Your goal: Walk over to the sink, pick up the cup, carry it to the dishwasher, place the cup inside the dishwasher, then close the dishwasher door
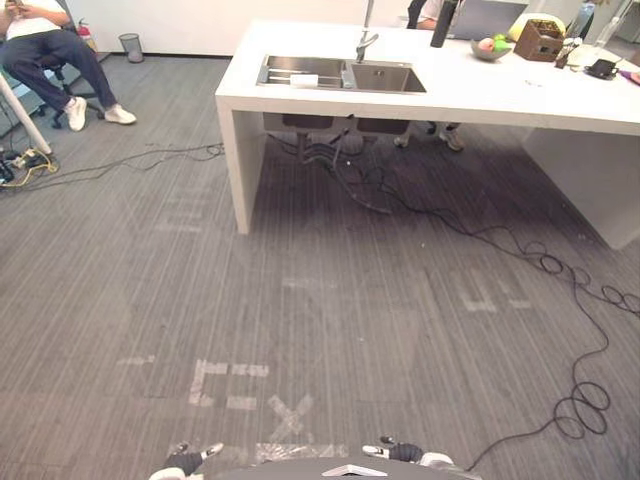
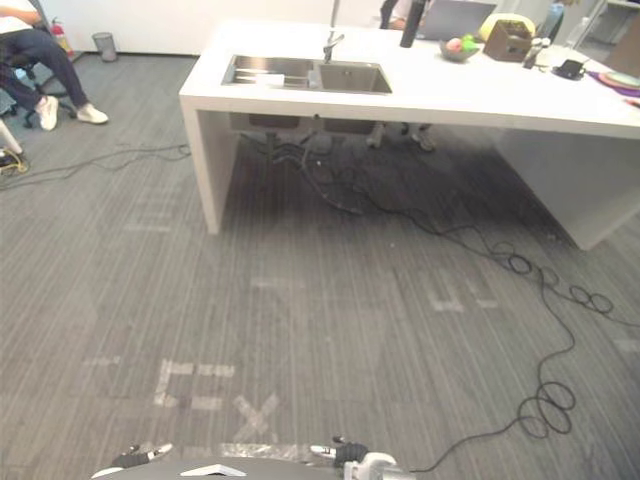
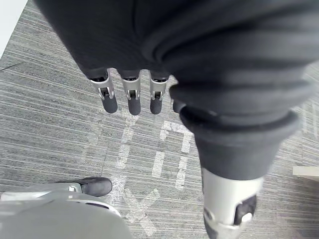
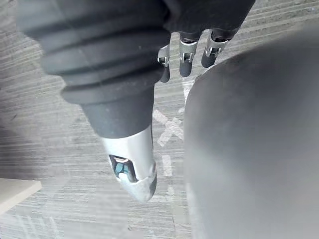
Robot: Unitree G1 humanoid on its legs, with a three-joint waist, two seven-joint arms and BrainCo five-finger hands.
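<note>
While left robot hand [image 3: 130, 97] and right robot hand [image 4: 185, 55] hang slack-fingered and empty, we see the sink [image 1: 345, 72] well ahead by the tabletop's [image 1: 480, 95] left edge. The pale thing inside is likely the cup [image 1: 303, 79]. Neither arm is nearer.

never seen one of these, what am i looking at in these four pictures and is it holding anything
This is a two-legged humanoid robot standing on grey carpet. The two wide pictures come from cameras in its head: a white counter with a steel sink and faucet, a fruit bowl and a brown box; a person sits far left. The two close-ups come from wrist cameras: the left hand and right hand hang with straight fingers over the carpet, holding nothing.
</note>
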